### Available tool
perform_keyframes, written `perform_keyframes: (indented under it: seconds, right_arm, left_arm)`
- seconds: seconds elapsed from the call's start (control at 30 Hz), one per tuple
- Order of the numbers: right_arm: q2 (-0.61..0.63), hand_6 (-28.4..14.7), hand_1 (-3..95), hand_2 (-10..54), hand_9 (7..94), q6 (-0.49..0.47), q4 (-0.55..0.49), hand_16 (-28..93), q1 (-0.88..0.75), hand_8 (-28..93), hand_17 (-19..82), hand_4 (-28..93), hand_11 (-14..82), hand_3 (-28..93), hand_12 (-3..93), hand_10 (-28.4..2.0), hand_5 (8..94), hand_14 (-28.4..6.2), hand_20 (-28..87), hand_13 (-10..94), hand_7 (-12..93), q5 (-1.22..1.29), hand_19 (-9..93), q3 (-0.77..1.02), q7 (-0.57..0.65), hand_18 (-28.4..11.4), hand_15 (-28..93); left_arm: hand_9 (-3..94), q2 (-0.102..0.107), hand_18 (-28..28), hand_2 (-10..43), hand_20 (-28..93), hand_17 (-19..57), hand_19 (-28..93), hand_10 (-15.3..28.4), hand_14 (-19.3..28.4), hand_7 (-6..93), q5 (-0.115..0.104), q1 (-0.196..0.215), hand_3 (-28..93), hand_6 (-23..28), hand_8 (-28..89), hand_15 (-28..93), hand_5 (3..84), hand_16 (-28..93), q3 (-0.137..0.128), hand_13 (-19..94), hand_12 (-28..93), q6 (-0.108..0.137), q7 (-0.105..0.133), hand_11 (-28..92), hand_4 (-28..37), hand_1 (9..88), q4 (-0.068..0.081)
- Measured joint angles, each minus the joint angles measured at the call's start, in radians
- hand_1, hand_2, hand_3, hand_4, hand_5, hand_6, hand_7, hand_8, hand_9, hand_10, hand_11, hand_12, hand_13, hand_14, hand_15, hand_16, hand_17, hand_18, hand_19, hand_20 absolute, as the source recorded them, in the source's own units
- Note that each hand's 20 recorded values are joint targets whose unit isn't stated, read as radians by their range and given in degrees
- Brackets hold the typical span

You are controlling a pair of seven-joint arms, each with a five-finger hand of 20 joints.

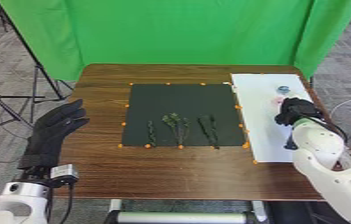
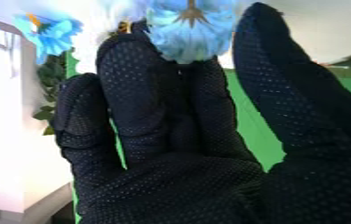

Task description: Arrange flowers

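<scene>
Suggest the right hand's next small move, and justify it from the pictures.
Probably close the right hand gently on the larger blue flower: that bloom shows right by the fingertips, while the thumb stands apart from the fingers.

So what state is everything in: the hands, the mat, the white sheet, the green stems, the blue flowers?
Left hand: open.
Right hand: open, thumb apart.
Black mat: flat.
White sheet: flat.
Green stems: lying on the mat.
Blue flowers: in bloom, petals spread.
</scene>
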Motion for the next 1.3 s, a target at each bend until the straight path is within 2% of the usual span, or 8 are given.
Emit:
perform_keyframes:
  seconds: [0.07, 0.2, 0.3, 0.6, 0.73, 0.97, 1.2, 1.3]
  right_arm:
    - [-0.002, -1.4, 47.0, -9.5, 66.2, 0.002, 0.003, 24, 0.004, -8, 44, -28, 23.0, 81, 17.4, -11.2, 61.0, -6.3, 29, 69, 29, -0.009, 93, -0.007, 0.006, -17.0, 71]
    - [-0.006, -0.5, 55.1, -9.5, 78.9, 0.010, 0.013, 26, 0.015, -3, 47, -28, 11.3, 75, 31.2, -7.7, 65.8, -4.7, 31, 73, 34, -0.026, 93, -0.022, 0.022, -16.2, 70]
    - [-0.007, 1.2, 58.2, -9.5, 84.8, 0.028, 0.021, 26, 0.019, -1, 50, -28, 11.4, 74, 34.8, -6.4, 70.5, -4.0, 33, 76, 36, -0.040, 93, -0.034, 0.033, -15.6, 69]
    - [-0.007, 1.8, 58.9, -9.5, 89.0, 0.096, 0.027, 23, 0.007, 0, 52, -28, 12.6, 75, 36.7, -5.8, 75.2, -3.7, 35, 79, 36, -0.068, 93, -0.049, 0.043, -15.3, 69]
    - [-0.005, 1.8, 58.9, -9.5, 89.2, 0.132, 0.006, 23, -0.005, 1, 52, -28, 12.3, 75, 36.8, -5.8, 75.5, -3.6, 36, 79, 35, -0.079, 93, -0.053, 0.035, -15.4, 69]
    - [0.013, 1.7, 58.9, -9.5, 89.5, 0.179, -0.113, 23, 0.020, 1, 53, -28, 12.5, 75, 37.3, -6.0, 75.8, -3.6, 37, 80, 35, -0.088, 93, -0.127, -0.008, -15.4, 70]
    - [0.012, 1.5, 58.9, -9.5, 89.6, 0.220, -0.222, 23, 0.135, 2, 53, -28, 12.6, 75, 37.3, -5.9, 76.3, -3.5, 38, 79, 34, -0.073, 93, -0.252, -0.064, -15.2, 70]
    - [0.000, 1.6, 58.9, -9.5, 89.6, 0.236, -0.243, 23, 0.206, 2, 53, -28, 12.6, 75, 37.3, -5.8, 76.3, -3.3, 38, 79, 34, -0.014, 93, -0.318, -0.107, -14.9, 71]
  left_arm:
    - [31.5, 0.000, 20.1, 2.1, 10, -12.0, 52, 17.9, 23.7, 20.5, 0.000, -0.001, 82, 6.8, -13, 59, 35.6, -12, 0.000, 21, 10, -0.002, -0.002, 33, -21.6, 27.7, 0.000]
    - [31.5, -0.001, 20.1, 2.1, 10, -12.0, 52, 17.9, 23.7, 20.4, 0.001, -0.003, 82, 6.9, -13, 59, 35.5, -12, 0.000, 21, 10, -0.004, -0.005, 33, -21.5, 27.7, 0.001]
    - [31.5, -0.001, 20.1, 2.1, 10, -11.9, 52, 17.9, 23.7, 20.4, 0.002, -0.002, 82, 6.9, -13, 59, 35.5, -12, -0.003, 21, 10, -0.005, -0.006, 33, -21.4, 27.7, 0.001]
    - [31.4, -0.005, 20.1, 2.2, 10, -12.0, 52, 17.9, 23.7, 20.4, 0.006, 0.003, 82, 6.9, -13, 59, 35.6, -12, -0.019, 21, 10, -0.009, -0.015, 33, -21.4, 27.7, 0.000]
    - [31.4, -0.008, 20.1, 2.2, 10, -12.0, 52, 17.9, 23.8, 20.4, 0.008, 0.025, 82, 6.9, -13, 59, 35.6, -12, -0.051, 21, 10, -0.011, -0.018, 33, -21.4, 27.7, -0.004]
    - [31.6, -0.009, 20.1, 2.3, 10, -12.0, 52, 18.1, 23.8, 20.4, 0.006, 0.121, 82, 6.9, -13, 59, 35.6, -12, -0.140, 21, 10, -0.009, -0.017, 33, -21.6, 27.9, -0.022]
    - [31.9, -0.009, 20.3, 2.4, 10, -12.0, 52, 18.1, 24.1, 20.5, 0.002, 0.184, 82, 7.1, -13, 59, 35.8, -12, -0.175, 22, 10, -0.006, -0.011, 33, -21.7, 28.0, -0.029]
    - [32.1, -0.009, 20.3, 2.4, 10, -12.0, 52, 18.1, 24.1, 20.6, -0.004, 0.215, 82, 7.1, -13, 59, 35.9, -12, -0.206, 22, 10, -0.003, -0.006, 33, -21.8, 28.0, -0.034]
